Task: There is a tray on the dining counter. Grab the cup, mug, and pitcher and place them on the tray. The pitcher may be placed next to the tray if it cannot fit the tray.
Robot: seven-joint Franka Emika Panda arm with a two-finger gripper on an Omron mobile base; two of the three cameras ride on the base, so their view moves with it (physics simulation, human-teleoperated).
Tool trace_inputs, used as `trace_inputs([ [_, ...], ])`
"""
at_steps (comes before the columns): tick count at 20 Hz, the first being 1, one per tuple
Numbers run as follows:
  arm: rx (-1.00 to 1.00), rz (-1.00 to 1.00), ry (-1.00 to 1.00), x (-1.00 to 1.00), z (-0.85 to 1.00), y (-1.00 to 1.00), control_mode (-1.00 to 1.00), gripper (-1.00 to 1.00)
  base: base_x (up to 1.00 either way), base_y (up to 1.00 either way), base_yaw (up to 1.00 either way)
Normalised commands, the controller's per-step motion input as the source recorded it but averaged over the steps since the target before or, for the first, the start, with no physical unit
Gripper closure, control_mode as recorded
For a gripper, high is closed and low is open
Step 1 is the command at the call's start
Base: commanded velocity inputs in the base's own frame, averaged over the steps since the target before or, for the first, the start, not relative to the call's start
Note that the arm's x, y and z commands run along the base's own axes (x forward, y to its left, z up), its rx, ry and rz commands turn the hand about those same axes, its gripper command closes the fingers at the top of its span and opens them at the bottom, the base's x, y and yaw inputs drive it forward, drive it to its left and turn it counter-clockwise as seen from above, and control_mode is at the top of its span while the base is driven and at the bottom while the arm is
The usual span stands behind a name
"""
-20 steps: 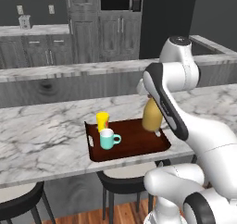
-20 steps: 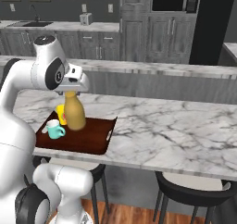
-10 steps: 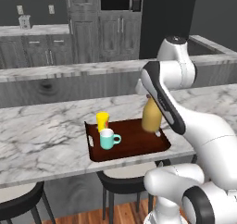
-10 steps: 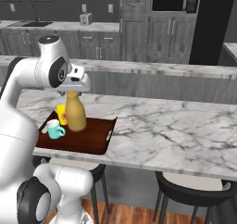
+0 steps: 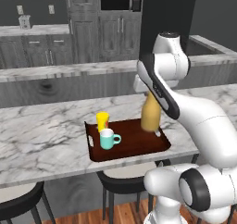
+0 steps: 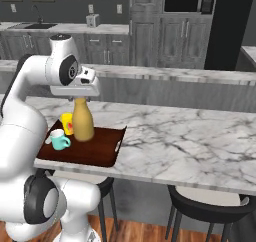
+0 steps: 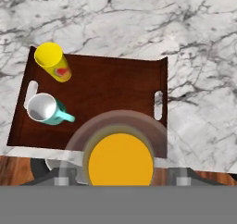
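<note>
The reddish-brown tray [image 5: 134, 142] [image 6: 100, 148] [image 7: 111, 89] lies at the near edge of the marble dining counter [image 5: 41, 135] [image 6: 190, 136]. On its left end stand the yellow cup [image 5: 102, 121] [image 6: 67, 123] [image 7: 53, 62] and the teal mug [image 5: 107, 139] [image 6: 59, 139] [image 7: 45, 109]. The mustard pitcher [image 5: 150, 114] [image 6: 83, 121] [image 7: 120, 165] hangs upright from my gripper above the tray's right part. My gripper [image 6: 79, 97] [image 7: 121, 176] holds the pitcher by its neck, a finger on either side.
Dark round stools [image 5: 120, 179] [image 6: 210, 208] sit under the counter's near edge. A raised marble ledge [image 6: 165, 73] runs behind the counter. A grey toaster [image 6: 91, 20] stands on the far worktop. Bare marble stretches right of the tray [image 7: 199, 42].
The arm's upper joints have shifted slightly up. Cup and mug stay in place on the tray, while the pitcher moves along with the gripper.
</note>
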Motion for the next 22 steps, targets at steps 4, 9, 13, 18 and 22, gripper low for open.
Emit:
trace_inputs([
  [4,0.0,0.0,0.0,0.12,-0.09,0.0,-1.0,1.0,0.0,0.0,0.0],
  [9,0.0,0.0,0.0,0.0,-0.15,0.02,-1.0,1.0,0.0,0.0,0.0],
  [13,0.0,0.0,0.0,0.06,-0.1,0.03,-1.0,1.0,0.0,0.0,0.0],
  [18,0.0,0.0,0.0,0.2,-0.01,0.02,-1.0,1.0,0.0,0.0,0.0],
  [22,0.0,0.0,0.0,0.27,0.0,0.01,-1.0,1.0,0.0,0.0,0.0],
])
